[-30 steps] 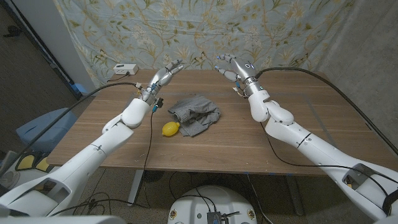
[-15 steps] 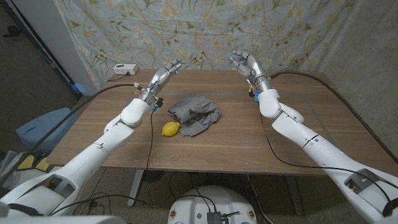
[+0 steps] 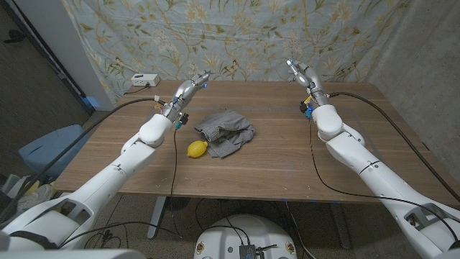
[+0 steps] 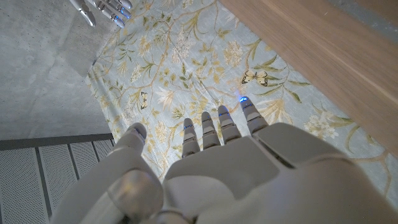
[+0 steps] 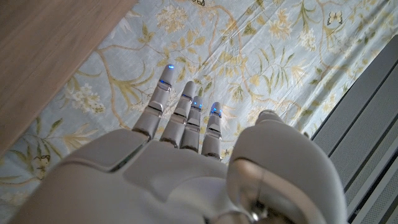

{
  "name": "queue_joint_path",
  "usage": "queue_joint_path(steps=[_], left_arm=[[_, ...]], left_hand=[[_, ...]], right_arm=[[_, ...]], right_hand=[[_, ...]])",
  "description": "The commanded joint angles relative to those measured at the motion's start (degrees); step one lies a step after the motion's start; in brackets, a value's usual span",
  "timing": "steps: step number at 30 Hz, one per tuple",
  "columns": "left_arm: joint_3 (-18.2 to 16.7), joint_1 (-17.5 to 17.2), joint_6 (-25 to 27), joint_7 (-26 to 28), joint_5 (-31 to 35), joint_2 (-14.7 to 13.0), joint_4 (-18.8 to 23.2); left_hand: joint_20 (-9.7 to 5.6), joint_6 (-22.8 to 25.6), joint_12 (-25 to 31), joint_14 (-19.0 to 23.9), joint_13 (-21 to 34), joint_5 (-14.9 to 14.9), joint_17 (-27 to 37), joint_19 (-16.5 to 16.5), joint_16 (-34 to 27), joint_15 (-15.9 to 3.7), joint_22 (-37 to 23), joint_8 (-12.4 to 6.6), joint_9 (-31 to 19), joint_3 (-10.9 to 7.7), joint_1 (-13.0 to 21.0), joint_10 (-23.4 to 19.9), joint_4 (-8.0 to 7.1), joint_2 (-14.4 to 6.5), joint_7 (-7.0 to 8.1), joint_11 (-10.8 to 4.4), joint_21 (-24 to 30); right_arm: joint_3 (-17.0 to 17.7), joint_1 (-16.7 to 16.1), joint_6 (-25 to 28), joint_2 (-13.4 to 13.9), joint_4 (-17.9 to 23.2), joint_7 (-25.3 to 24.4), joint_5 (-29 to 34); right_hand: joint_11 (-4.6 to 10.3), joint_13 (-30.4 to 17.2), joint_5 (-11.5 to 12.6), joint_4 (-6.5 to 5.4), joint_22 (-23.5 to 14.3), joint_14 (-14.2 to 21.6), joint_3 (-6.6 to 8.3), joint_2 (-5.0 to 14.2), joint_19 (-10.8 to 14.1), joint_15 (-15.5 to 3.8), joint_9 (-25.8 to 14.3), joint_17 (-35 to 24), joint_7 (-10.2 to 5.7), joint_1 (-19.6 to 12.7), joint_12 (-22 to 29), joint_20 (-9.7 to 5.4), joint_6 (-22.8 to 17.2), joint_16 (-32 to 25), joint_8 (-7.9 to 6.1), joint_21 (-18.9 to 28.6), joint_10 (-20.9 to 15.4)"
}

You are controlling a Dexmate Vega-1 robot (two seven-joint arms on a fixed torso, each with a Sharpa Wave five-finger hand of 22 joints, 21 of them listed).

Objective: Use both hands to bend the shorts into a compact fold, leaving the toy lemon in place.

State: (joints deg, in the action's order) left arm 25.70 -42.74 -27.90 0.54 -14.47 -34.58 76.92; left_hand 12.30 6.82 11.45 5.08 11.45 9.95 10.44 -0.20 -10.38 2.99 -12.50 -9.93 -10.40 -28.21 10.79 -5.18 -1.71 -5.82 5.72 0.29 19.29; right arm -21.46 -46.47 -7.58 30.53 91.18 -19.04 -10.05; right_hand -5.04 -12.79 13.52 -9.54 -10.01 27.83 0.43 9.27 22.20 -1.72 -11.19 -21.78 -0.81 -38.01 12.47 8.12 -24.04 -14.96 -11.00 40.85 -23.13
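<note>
Shorts (image 3: 226, 132), grey and bunched into an uneven heap, lie near the middle of the wooden table (image 3: 287, 155). Toy lemon (image 3: 197, 149), yellow, sits just beside the near-left edge of the heap; contact between the two cannot be confirmed from the head view.

Left hand (image 3: 188, 89) is raised above the far-left part of the table, well apart from the shorts and the lemon. Its fingers extend straight toward the far side and grasp nothing. In the left wrist view the same hand (image 4: 211, 155) shows its palm side, with fingertips (image 4: 247, 109) slightly spread against the floral curtain (image 4: 186, 56) and nothing between them.

Right hand (image 3: 302, 75) is raised above the far edge of the table on the right, also well apart from the shorts. Its fingers are stretched out and released, holding nothing. The right wrist view confirms this: the hand (image 5: 186, 155) appears from its palm side with fingertips (image 5: 166, 70) apart and empty, the curtain (image 5: 261, 56) beyond them.

Both forearms run from the near corners toward the far side, with black cables (image 3: 136, 102) trailing along them.

White box (image 3: 144, 80) rests at the far-left corner of the table. Blue object (image 3: 47, 147) stands on the floor to the left of the table.
</note>
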Motion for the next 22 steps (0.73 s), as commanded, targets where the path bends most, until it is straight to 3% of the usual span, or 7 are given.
queue_joint_path(steps=[1, 6, 13, 16, 22], left_arm=[[-0.03, 0.21, 1.60, 0.12, -1.48, 0.63, -1.12], [-0.64, -0.27, 2.88, 2.17, -0.44, -0.10, 0.72], [-1.75, -2.06, 4.50, 7.39, 3.37, -1.40, 3.32], [-1.68, -1.41, 4.55, 6.52, 2.49, -1.17, 2.37], [-0.65, 0.69, 3.15, 4.73, 1.45, 0.44, -1.96]], left_hand=[[0.00, 0.08, 0.22, 0.10, -0.05, 0.45, 0.14, 0.29, -0.23, -0.37, -0.20, -0.45, -0.03, -0.01, -0.47, -0.09, -0.49, -0.06, -0.16, 0.03, 0.38], [0.00, -0.12, 0.26, 0.08, -0.07, 0.51, 0.11, 0.25, -0.25, -0.38, -0.19, -0.41, -0.01, -0.04, -0.62, -0.14, -0.62, -0.22, -0.06, 0.15, 0.35], [-0.02, -0.12, 0.30, 0.16, -0.11, 0.57, 0.06, 0.36, -0.31, -0.50, -0.17, -0.48, 0.01, -0.07, -0.83, -0.17, -0.81, -0.40, -0.12, -0.05, 0.38], [-0.01, -0.24, 0.32, -0.02, -0.13, 0.60, 0.03, 0.39, -0.24, -0.55, -0.16, -0.46, 0.03, -0.08, -0.92, -0.18, -0.88, -0.46, 0.04, 0.08, 0.38], [-0.01, -0.49, 0.28, -0.16, -0.15, 0.63, -0.01, 0.31, -0.21, -0.55, -0.13, -0.42, 0.04, -0.09, -1.03, -0.06, -0.96, -0.51, -0.04, 0.05, 0.32]], right_arm=[[2.54, -2.35, -7.37, -0.76, -1.79, -2.23, -4.90], [2.40, -0.68, -9.71, -1.57, -3.60, -1.95, -5.03], [1.71, 2.42, -12.93, -3.61, -9.11, -1.72, -5.05], [1.71, 3.25, -13.89, -4.40, -10.79, -1.21, -6.15], [1.35, 2.57, -15.31, -4.63, -9.82, -3.68, -3.63]], right_hand=[[-0.30, -0.15, -0.47, 0.13, -0.11, 0.16, -0.18, 0.06, -0.37, 0.29, -0.09, 0.07, 0.28, 0.52, -0.38, -0.11, -0.19, -0.18, -0.11, -0.39, -0.30], [-0.02, -0.16, -0.62, 0.33, -0.13, 0.38, -0.09, 0.06, -0.80, 0.24, -0.08, 0.21, 0.28, 0.74, -0.33, -0.44, -0.65, -0.22, -0.32, -0.71, -0.46], [-0.06, -0.18, -0.79, 0.48, -0.17, 0.30, 0.02, 0.14, -1.22, 0.32, -0.06, 0.35, 0.21, 1.09, -0.24, -0.96, -0.94, -0.15, -0.45, -1.05, -0.75], [-0.03, -0.18, -0.84, 0.55, -0.18, 0.15, 0.11, 0.20, -1.41, 0.44, -0.06, 0.40, 0.25, 1.18, -0.28, -1.02, -0.88, -0.08, -0.43, -1.19, -0.68], [-0.04, -0.23, -0.93, 0.99, -0.21, 0.03, 0.41, 0.20, -1.61, 0.44, -0.04, 0.56, 0.31, 0.96, -0.29, -1.05, -0.76, 0.03, -0.39, -1.42, -0.65]])
